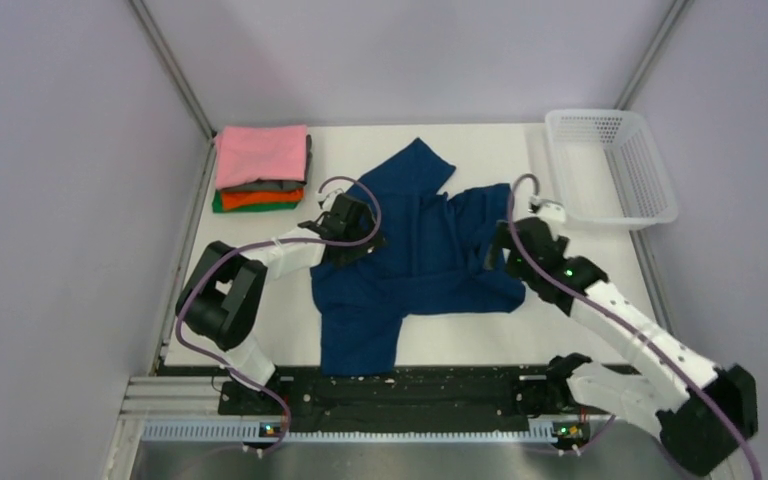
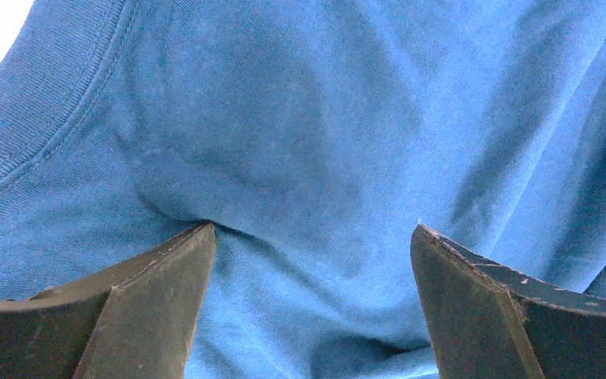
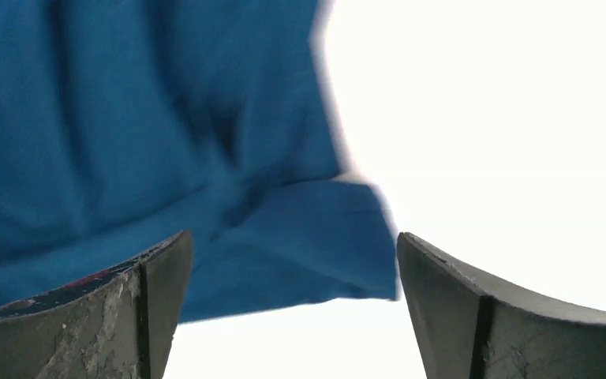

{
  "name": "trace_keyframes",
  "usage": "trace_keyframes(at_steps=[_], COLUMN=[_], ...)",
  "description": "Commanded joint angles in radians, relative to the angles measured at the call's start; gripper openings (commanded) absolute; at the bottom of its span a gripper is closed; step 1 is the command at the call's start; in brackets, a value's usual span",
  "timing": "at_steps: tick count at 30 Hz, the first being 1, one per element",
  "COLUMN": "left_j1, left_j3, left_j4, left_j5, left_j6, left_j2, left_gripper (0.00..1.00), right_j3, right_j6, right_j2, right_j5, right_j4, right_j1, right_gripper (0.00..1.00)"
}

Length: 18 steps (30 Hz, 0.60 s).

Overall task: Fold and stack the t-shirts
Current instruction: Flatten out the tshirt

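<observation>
A navy blue t-shirt lies rumpled across the middle of the white table. My left gripper sits on its left side near the collar, jaws open and pressed onto the cloth. My right gripper hovers at the shirt's right edge, open, with a loose corner of blue cloth on the table well below the fingers. At the back left stands a stack of folded t-shirts: pink on top, then grey, orange and green.
A white mesh basket stands at the back right corner. Grey walls close in the table on three sides. The arm bases and a black rail run along the near edge.
</observation>
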Motion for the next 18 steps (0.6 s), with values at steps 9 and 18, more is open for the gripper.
trace_keyframes(at_steps=[9, 18], left_j1=[0.001, 0.001], left_j3=[-0.024, -0.025], left_j4=[-0.086, -0.093], left_j5=[0.017, 0.002], left_j6=[0.017, 0.019], left_j2=[0.007, 0.003], left_gripper=[0.99, 0.99], right_j3=[-0.251, -0.181], right_j6=[-0.097, -0.264], right_j2=[-0.001, -0.005], right_j5=[-0.574, -0.634], right_j4=[0.315, 0.289], right_j1=[-0.438, -0.137], right_gripper=[0.96, 0.96])
